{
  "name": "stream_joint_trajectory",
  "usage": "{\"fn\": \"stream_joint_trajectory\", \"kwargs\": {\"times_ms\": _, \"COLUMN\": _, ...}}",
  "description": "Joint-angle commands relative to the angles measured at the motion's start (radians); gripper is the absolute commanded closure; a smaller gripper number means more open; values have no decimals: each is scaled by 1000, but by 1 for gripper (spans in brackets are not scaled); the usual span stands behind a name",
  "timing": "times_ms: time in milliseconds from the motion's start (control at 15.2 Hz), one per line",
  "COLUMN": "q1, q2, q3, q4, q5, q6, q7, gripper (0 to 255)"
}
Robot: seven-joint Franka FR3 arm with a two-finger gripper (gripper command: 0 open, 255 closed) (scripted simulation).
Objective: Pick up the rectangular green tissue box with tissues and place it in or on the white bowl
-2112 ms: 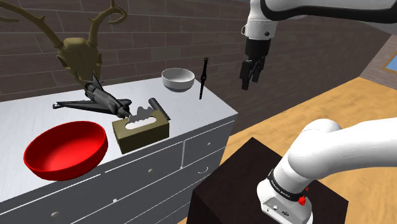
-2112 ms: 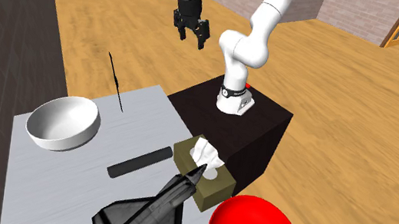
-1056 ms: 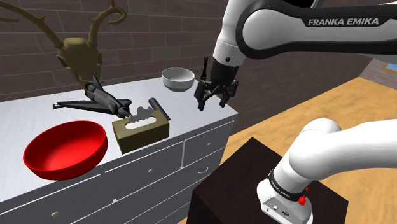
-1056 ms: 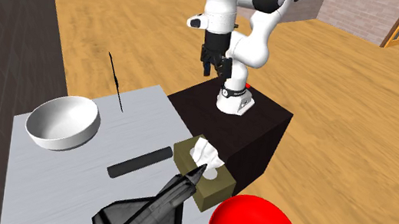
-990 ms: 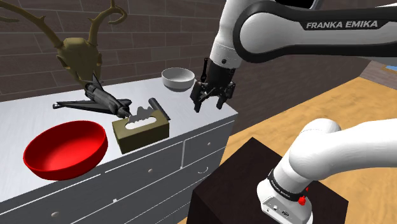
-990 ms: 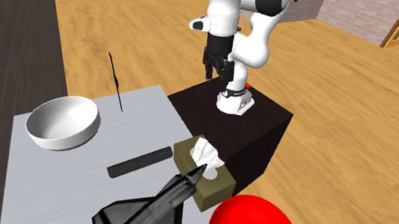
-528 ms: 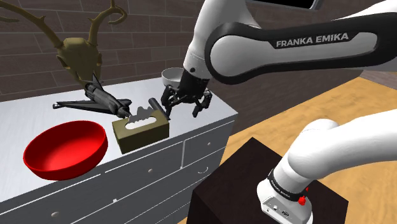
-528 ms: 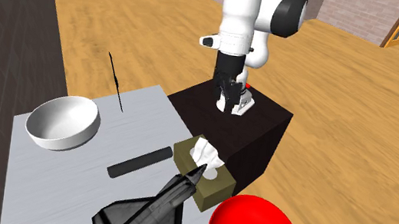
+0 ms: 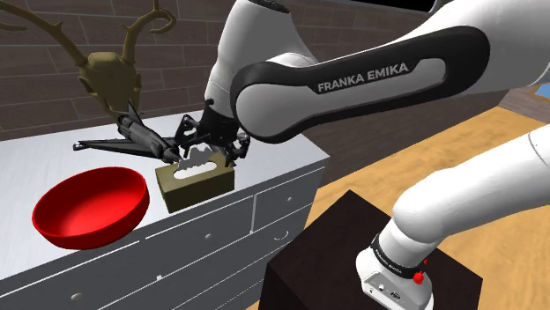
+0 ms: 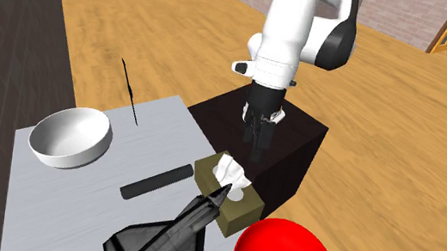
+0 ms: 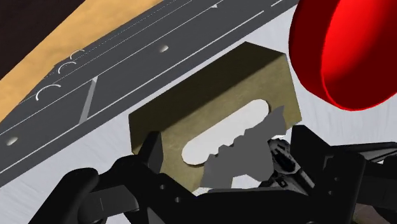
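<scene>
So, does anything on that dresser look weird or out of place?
Yes. A thin black strap stands on end all by itself near the dresser's edge, past the white bowl. And the dark toy jet's nose seems to poke right against the tissue box.

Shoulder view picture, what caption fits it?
Open black gripper over the olive rectangular tissue box on a grey drawer cabinet, beside a red bowl.

Olive tissue box [image 9: 198, 183] lies flat, slot upward; white bowl [image 10: 71, 137] stands upright, well apart.
</scene>
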Motion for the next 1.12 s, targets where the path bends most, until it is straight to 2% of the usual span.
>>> {"fn": "stream_joint_trajectory", "kwargs": {"times_ms": 0, "q1": -76, "q2": 72, "q3": 92, "q4": 61, "q5": -66, "q6": 55, "q7": 118, "gripper": 0}}
{"fn": "stream_joint_trajectory", "kwargs": {"times_ms": 66, "q1": -119, "q2": 107, "q3": 141, "q4": 90, "q5": -107, "q6": 78, "q7": 178, "gripper": 0}}
{"fn": "stream_joint_trajectory", "kwargs": {"times_ms": 132, "q1": -141, "q2": 123, "q3": 166, "q4": 103, "q5": -128, "q6": 88, "q7": 207, "gripper": 0}}
{"fn": "stream_joint_trajectory", "kwargs": {"times_ms": 594, "q1": -232, "q2": 232, "q3": 273, "q4": 93, "q5": -247, "q6": 185, "q7": 290, "gripper": 0}}
{"fn": "stream_joint_trajectory", "kwargs": {"times_ms": 1056, "q1": -241, "q2": 243, "q3": 283, "q4": 93, "q5": -261, "q6": 193, "q7": 300, "gripper": 0}}
